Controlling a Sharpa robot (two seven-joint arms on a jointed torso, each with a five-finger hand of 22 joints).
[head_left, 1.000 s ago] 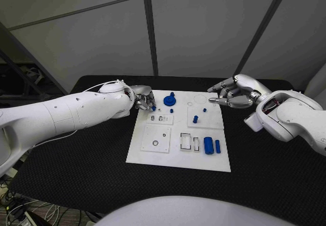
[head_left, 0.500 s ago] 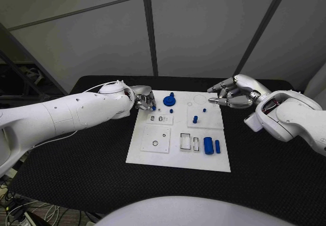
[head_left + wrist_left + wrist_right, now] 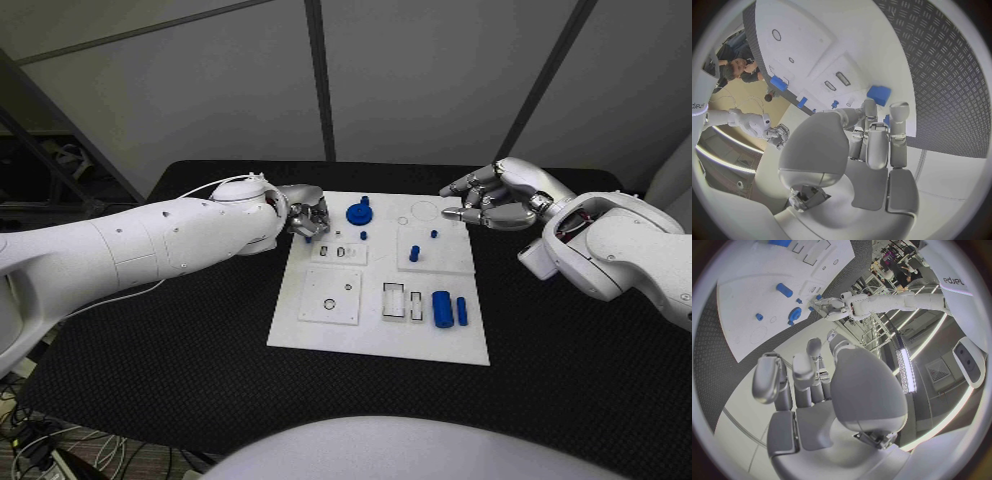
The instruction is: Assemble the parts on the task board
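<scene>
Task board: flat white plate, middle of the black textured table.
Parts: smooth blue cylinders and pegs on it.
Left hand: fingers curled at the board's far-left corner; whether it grasps a part, I cannot tell.
Right hand: open, grasping nothing.

The scene is evenly and fairly brightly lit from above. Soft, faint shadows are cast on the table beneath the arms. Mild glare is seen on the white task board at the frame's centre. Straight edges are bent strongly toward the rims of both wrist views, where focus is softened.
</scene>
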